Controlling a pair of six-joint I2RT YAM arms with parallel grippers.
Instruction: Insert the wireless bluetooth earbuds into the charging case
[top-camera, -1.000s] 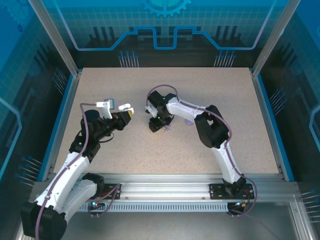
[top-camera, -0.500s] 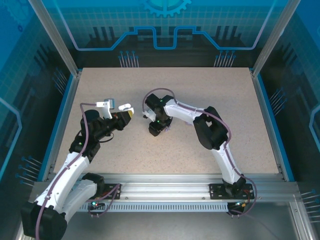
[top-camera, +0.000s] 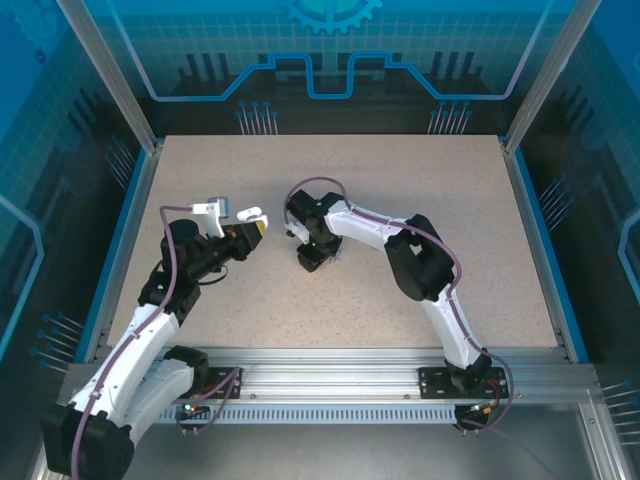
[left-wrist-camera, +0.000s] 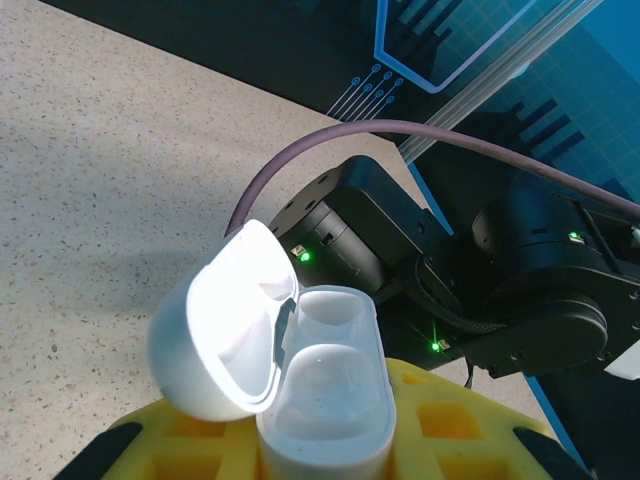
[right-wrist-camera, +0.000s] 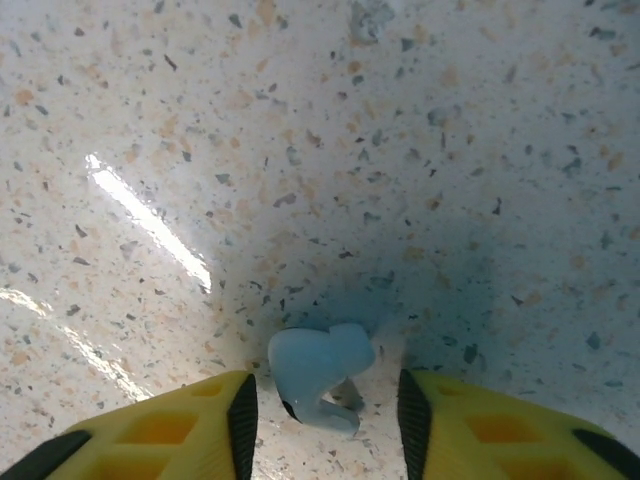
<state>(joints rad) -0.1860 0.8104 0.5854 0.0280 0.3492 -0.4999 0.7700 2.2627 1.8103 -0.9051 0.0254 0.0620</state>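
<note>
**Item 1, left of centre in the overhead view:** left fingers (left-wrist-camera: 450, 425), clenched on the white charging case (left-wrist-camera: 325, 400). The case was held above the tabletop (top-camera: 400, 180) with its lid (left-wrist-camera: 225, 335) hinged open, and both wells looked vacant.

**Item 2, just right of it:** right fingers (right-wrist-camera: 170, 430), parted and down at the tabletop. They straddled one pale earbud (right-wrist-camera: 318, 375) lying at the bottom centre of the wrist view, apparently touched on neither side.

**Risk:** the earbud was small and rounded. An off-centre closure could squirt it away or pinch it askew, leaving it badly oriented for the wells.
</note>
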